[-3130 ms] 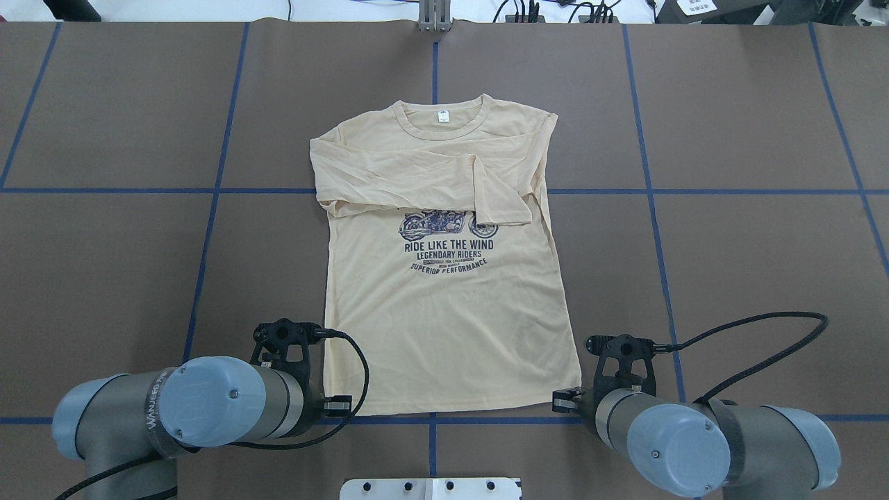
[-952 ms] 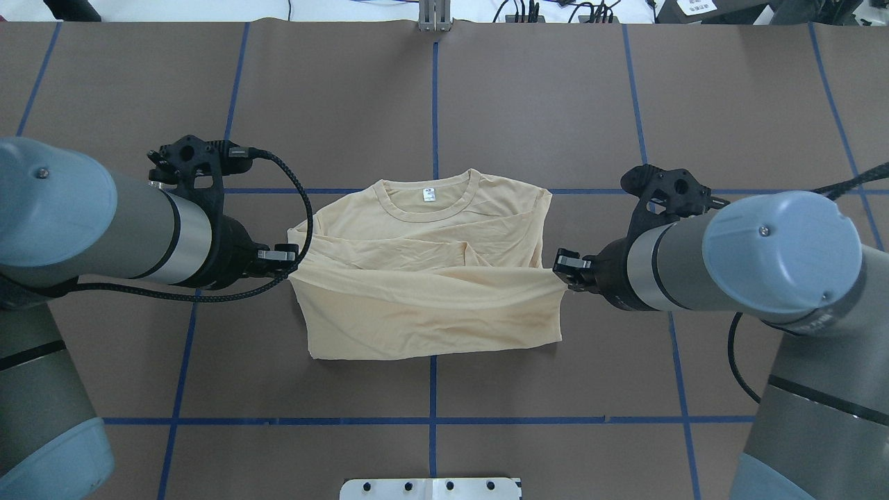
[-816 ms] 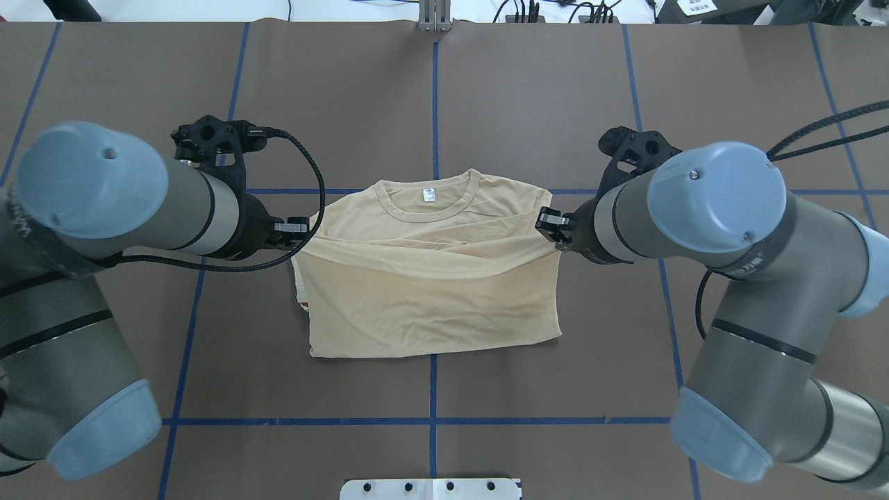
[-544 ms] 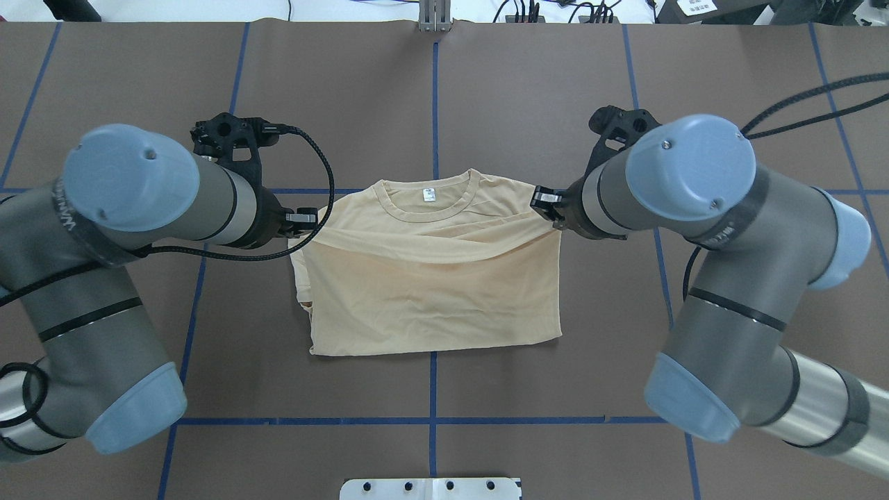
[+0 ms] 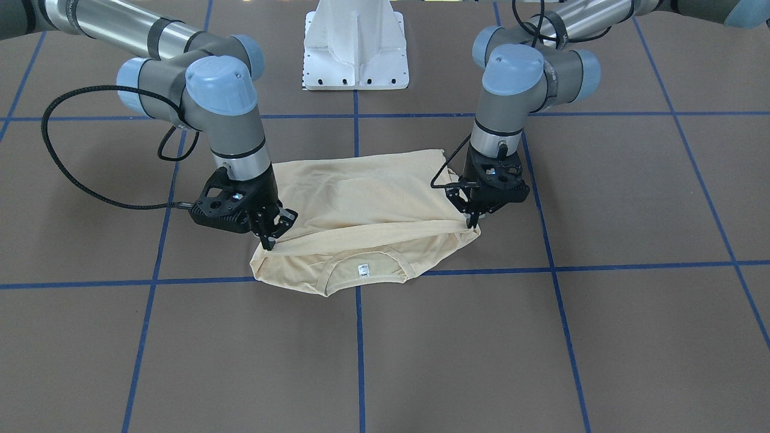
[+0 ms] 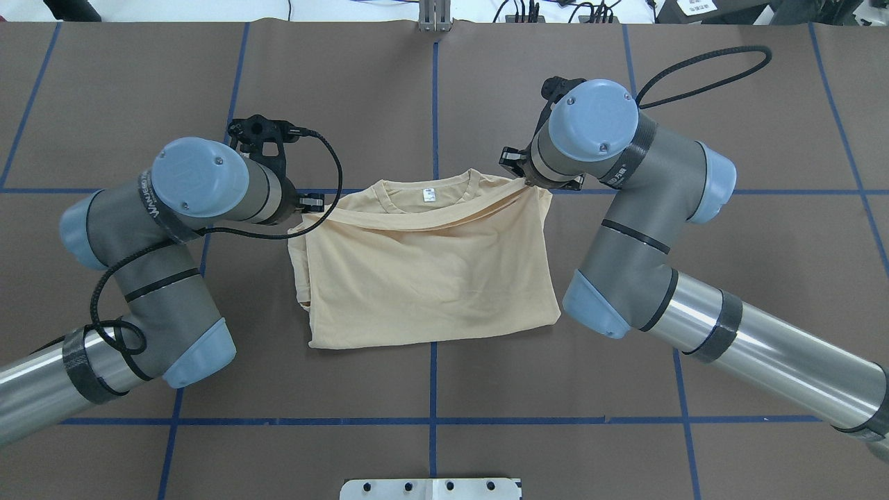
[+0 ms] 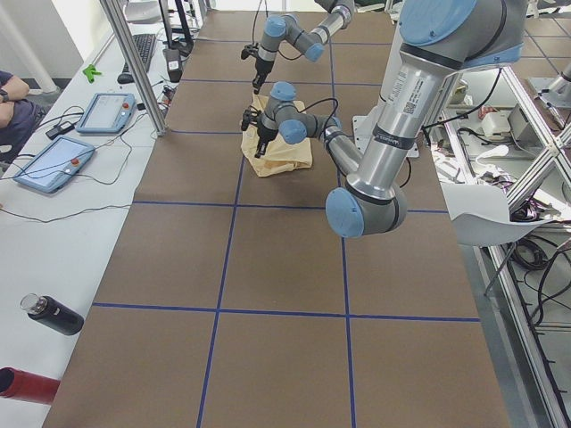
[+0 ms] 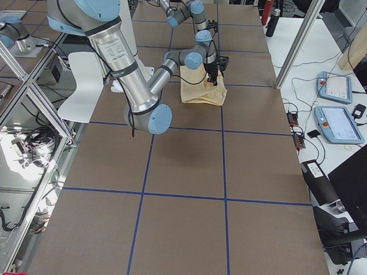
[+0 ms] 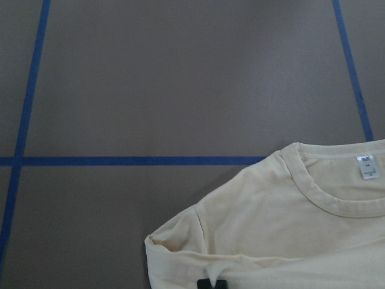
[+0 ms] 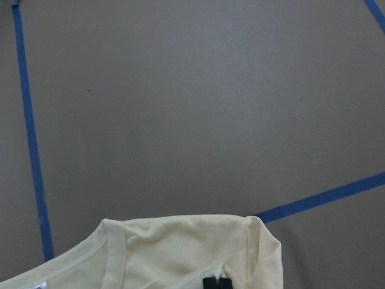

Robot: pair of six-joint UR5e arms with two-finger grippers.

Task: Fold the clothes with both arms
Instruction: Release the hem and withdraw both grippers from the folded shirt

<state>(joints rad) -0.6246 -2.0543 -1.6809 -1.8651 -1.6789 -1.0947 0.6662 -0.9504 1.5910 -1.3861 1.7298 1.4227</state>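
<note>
Two arms are pinching one cream shirt, doubled over on the bench.

The left arm point(image 6: 201, 184) is reaching in from the near left, its jaws pressing together on the left corner of the turned-up hem. The single shirt point(image 6: 430, 278) is lying at the middle of the brown bench point(image 6: 729, 278), plain side up. Its collar and one white neck label point(image 6: 424, 196) are showing at the far edge. The hem is stretching between the two grips. The right arm point(image 6: 590, 132) is bending in from the near right, its jaws pinching the hem's right corner just beside the collar.
</note>
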